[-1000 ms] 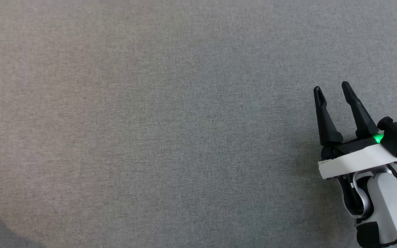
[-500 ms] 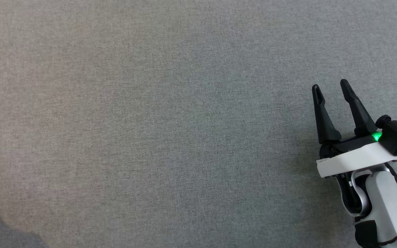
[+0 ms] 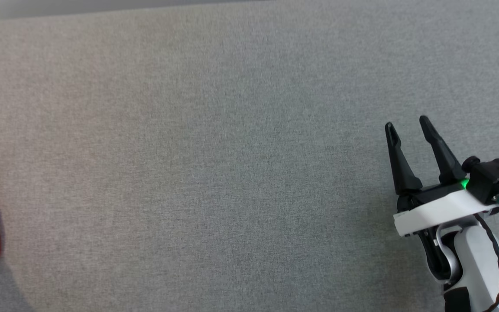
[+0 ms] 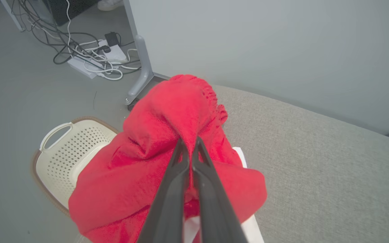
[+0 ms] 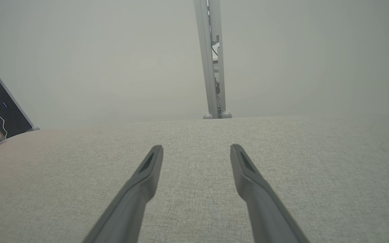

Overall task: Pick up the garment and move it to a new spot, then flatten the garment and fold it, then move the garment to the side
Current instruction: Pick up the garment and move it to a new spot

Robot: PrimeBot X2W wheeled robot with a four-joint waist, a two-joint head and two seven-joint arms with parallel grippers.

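pinches a raised fold of the red garment (image 4: 167,111) with the left gripper (image 4: 190,141), both fingers pressed together on the cloth. holds the bunched garment at the edge of the table (image 4: 316,175) (grey fabric top), partly over a white cloth (image 4: 248,226), with a cream perforated basket (image 4: 59,152) lower down beside the table. farther off, shows a grey post (image 4: 144,64) and a tangle of cables (image 4: 93,60) on the floor. in the head view, places the garment at the far left edge, well apart from the right gripper (image 3: 406,121) at the lower right. hovers there with fingers spread wide, nothing between them, over bare table
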